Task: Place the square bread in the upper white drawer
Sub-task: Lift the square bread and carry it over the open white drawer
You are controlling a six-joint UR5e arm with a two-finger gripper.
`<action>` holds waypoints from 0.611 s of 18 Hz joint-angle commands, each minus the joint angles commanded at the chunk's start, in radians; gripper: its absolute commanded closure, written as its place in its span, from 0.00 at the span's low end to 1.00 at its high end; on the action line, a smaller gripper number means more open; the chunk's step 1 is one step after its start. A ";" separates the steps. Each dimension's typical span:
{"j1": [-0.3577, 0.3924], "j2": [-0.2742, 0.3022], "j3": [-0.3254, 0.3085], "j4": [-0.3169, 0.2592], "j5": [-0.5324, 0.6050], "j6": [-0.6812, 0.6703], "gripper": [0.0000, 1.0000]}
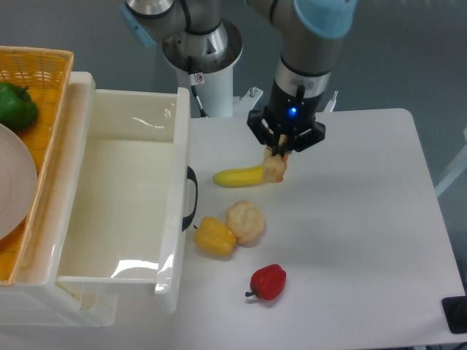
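Note:
The square bread (pixel 274 169) hangs in the air above the right end of the banana, held from above. My gripper (pixel 279 155) is shut on the square bread, its fingers showing below the black wrist flange. The upper white drawer (pixel 124 211) stands pulled open at the left, its inside bare, with a black handle (pixel 191 197) on its front wall. The gripper is to the right of the drawer, roughly a drawer's width away from its middle.
A banana (pixel 238 176) lies below the gripper. A yellow pepper (pixel 214 237), a round cream bun (pixel 246 222) and a red pepper (pixel 268 282) lie on the white table. A woven basket (pixel 44 65) with a green pepper (pixel 16 106) sits at the far left.

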 joint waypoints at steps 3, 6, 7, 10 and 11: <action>-0.011 0.029 0.003 0.003 -0.044 -0.087 0.91; -0.017 0.068 0.005 0.006 -0.103 -0.143 0.91; -0.018 0.074 0.005 0.008 -0.113 -0.162 0.91; -0.052 0.084 0.009 0.011 -0.112 -0.189 0.91; -0.064 0.085 0.011 0.011 -0.117 -0.201 0.91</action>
